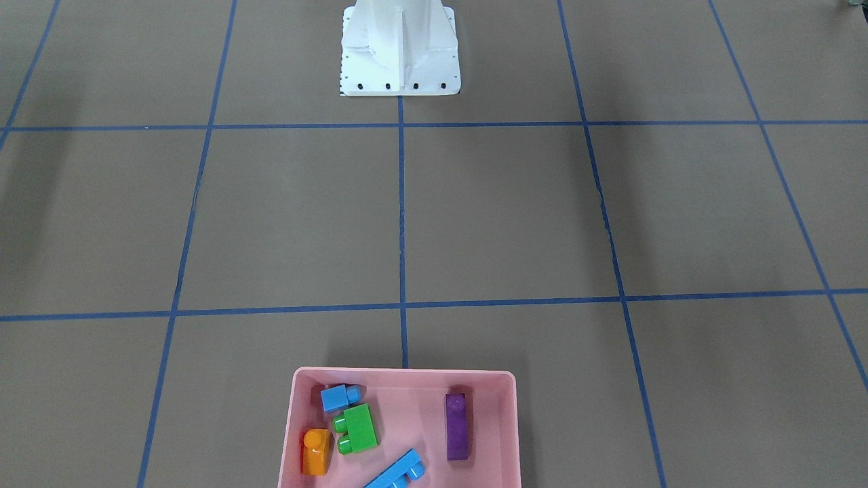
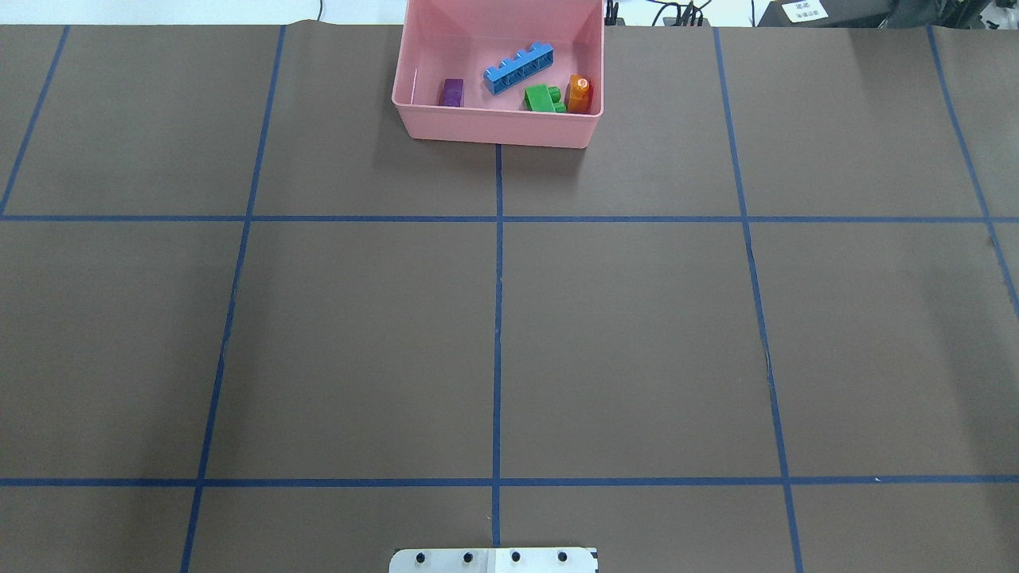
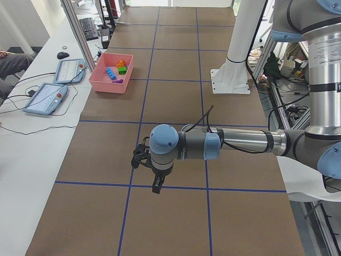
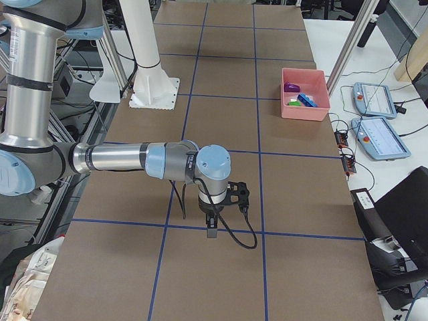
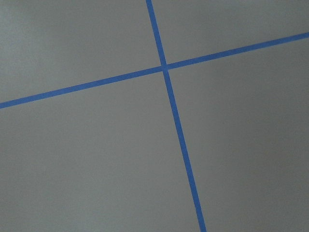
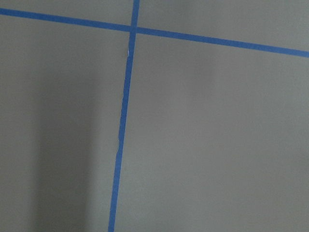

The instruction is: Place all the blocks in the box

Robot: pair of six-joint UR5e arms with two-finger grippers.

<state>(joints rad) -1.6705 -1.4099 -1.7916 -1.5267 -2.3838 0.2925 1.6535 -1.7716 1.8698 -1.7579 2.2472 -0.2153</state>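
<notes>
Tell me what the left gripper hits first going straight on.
Probably the table: the left gripper points down at it, and its wrist view shows only that surface crossed by blue tape.

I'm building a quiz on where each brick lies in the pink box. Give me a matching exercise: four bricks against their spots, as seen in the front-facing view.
Bricks:
1. orange brick
2. purple brick
3. long blue brick
4. small blue brick

Spots:
A. alone in the right half of the box
B. lying diagonally, cut by the view's bottom edge
C. by the left wall
D. near the upper left corner

Pairs: 1-C, 2-A, 3-B, 4-D
</notes>
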